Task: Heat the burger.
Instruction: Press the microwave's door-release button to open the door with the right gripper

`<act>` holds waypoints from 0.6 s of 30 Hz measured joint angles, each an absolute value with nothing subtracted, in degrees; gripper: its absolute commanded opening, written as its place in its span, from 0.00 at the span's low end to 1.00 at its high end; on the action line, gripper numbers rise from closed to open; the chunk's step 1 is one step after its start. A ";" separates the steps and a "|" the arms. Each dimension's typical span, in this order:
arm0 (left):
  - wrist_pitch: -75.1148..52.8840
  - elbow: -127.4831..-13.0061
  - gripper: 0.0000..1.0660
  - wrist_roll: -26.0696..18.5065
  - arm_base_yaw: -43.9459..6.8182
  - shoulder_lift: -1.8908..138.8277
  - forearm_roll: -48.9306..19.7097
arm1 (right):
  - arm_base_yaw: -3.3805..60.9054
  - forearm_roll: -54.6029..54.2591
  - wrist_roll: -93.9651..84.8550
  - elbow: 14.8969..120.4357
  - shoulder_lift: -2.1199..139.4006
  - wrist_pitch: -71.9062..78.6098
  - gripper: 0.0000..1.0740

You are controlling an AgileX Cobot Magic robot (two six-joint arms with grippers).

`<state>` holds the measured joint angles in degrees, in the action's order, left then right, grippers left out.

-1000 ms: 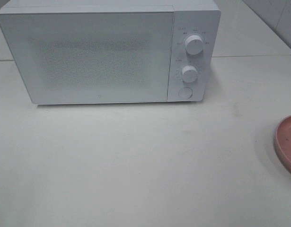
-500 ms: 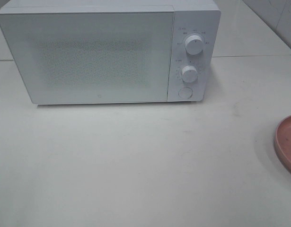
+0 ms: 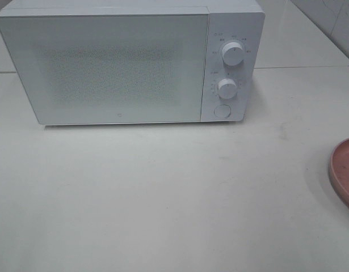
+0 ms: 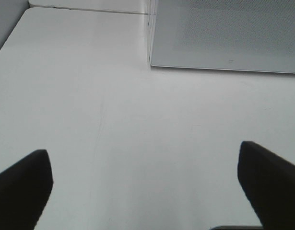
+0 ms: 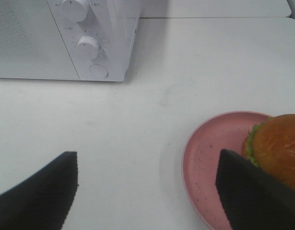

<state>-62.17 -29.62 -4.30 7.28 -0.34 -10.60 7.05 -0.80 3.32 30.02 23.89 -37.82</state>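
The high camera shows the microwave (image 3: pixel 129 62) at the back of the desk (image 3: pixel 163 198) with its door shut, so I judge opening it comes first. The desk in front is bare, which leaves the door room to swing. Only the rim of the pink plate (image 3: pixel 344 170) shows, at the right edge, and neither arm appears.

In the left wrist view, the left end effector (image 4: pixel 142 153) hovers spread wide and empty near the microwave's front corner.

In the right wrist view, the right end effector (image 5: pixel 145 160) is also spread and holds nothing. The burger (image 5: pixel 277 143) sits on the plate, on the side away from the microwave, partly hidden by one finger.
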 measured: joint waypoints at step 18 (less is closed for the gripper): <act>-62.17 -29.62 0.96 -4.30 7.28 -0.34 -10.60 | 7.05 -0.80 3.32 30.02 43.49 -17.07 0.71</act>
<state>-62.17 -29.62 -4.30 7.28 -0.34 -10.60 7.05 -0.80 3.32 30.02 43.49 -17.07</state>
